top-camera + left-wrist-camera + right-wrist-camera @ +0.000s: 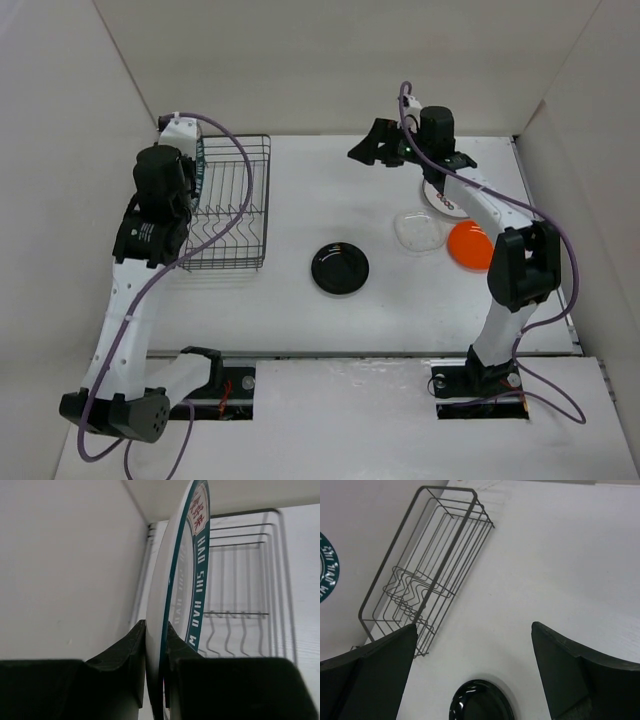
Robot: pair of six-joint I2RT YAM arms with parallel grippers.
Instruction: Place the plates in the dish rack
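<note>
My left gripper [156,635] is shut on the white plate with the dark teal lettered rim [175,580], holding it on edge over the left end of the dish rack [228,205]; from above the plate [198,158] shows edge-on. The rack's wire dividers [235,630] lie just beyond it. My right gripper [375,148] is open and empty, raised at the far middle of the table. Below it lie the glossy black plate [481,702] and the rack [427,570]. The black plate [340,268], clear plate [418,230], orange plate [470,245] and white plate with red markings [440,195] lie flat on the table.
White walls enclose the table on the left, back and right; the left wall [65,570] is close beside the held plate. The right arm's links [490,210] pass over the right-hand plates.
</note>
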